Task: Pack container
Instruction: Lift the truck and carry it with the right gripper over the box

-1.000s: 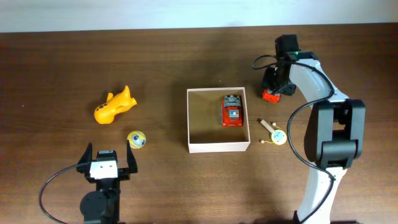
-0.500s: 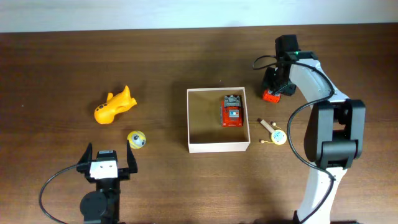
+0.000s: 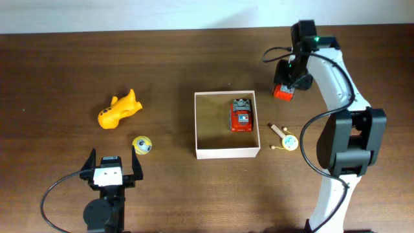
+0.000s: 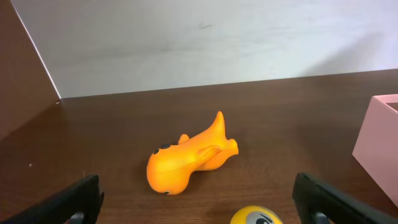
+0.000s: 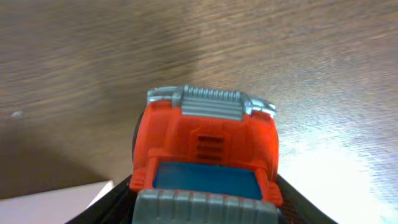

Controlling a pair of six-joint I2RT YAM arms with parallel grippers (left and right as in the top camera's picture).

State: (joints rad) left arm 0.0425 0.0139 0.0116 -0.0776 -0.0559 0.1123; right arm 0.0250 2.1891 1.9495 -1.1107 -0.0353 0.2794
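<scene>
The container is a square white-walled box with a tan floor at the table's middle; a red toy truck lies in its right half. My right gripper is shut on a second red toy truck and holds it above the table, right of the box's far corner. The box's white corner shows in the right wrist view. My left gripper is open and empty at the front left. An orange toy animal and a yellow ball lie ahead of it.
A small wooden stick toy with a yellow disc lies right of the box. A pale wall runs along the table's far edge. The box's wall shows at the right in the left wrist view.
My right gripper has lifted the red truck off the table and moved slightly toward the far edge. The left arm has not moved.
</scene>
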